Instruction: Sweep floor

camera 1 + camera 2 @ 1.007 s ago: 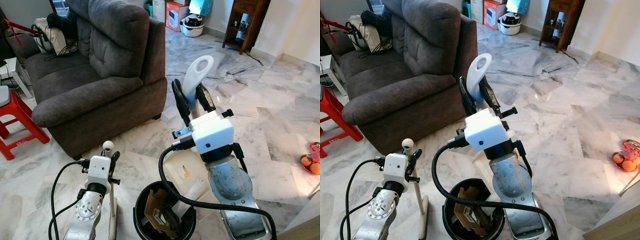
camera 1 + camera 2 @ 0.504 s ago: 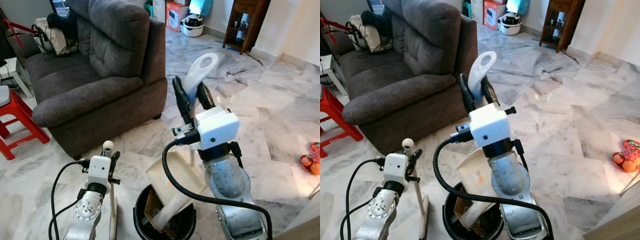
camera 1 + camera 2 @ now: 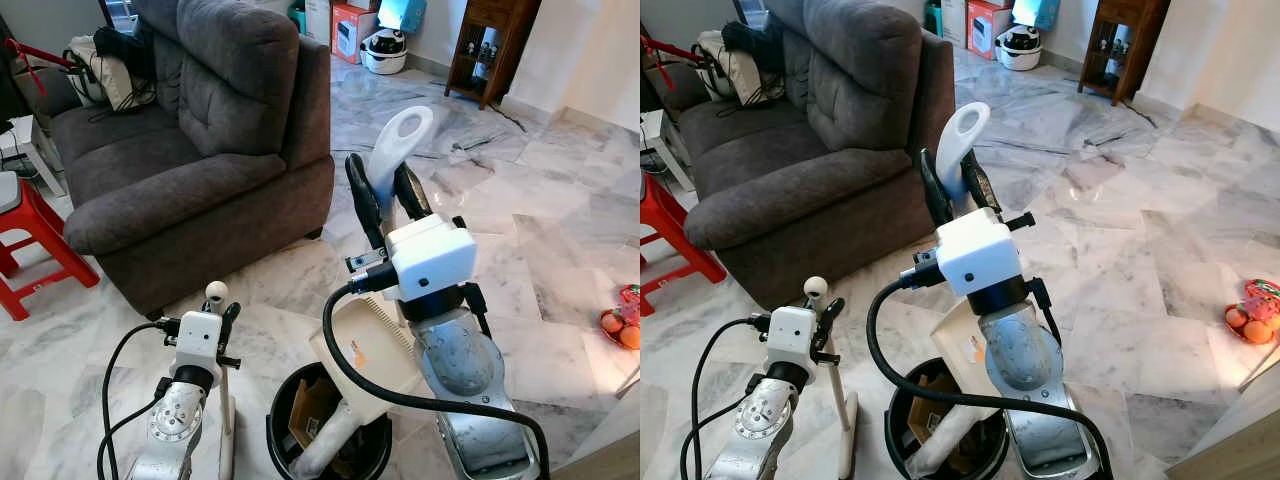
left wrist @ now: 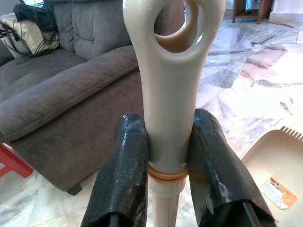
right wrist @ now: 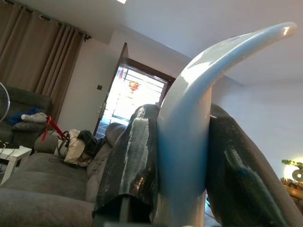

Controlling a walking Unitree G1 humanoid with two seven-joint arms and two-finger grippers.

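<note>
Cream plastic marks both of our tools: the dustpan (image 3: 372, 345) is tipped over the black bin (image 3: 330, 430) just in front of us, its pale looped handle (image 3: 398, 148) clamped between the jaws of our right gripper (image 3: 385, 190). Our left gripper (image 3: 222, 322) has its jaws closed on the broom handle (image 4: 166, 109), just above an orange band, and the broom stands upright beside the bin on the marble floor (image 3: 560, 250).

We judge this to be the emptying step. Cardboard scraps and a crumpled white piece already lie in the bin, and the pan's lip hangs over its rim. To do it well, we should keep that lip inside the rim as we steepen the tilt, so nothing slides past onto the floor. A slow tilt seems wiser than a shake, since the hold is high on the handle and the pan could swing. We should keep the broom vertical and clear of the grey sofa (image 3: 200, 150).
</note>
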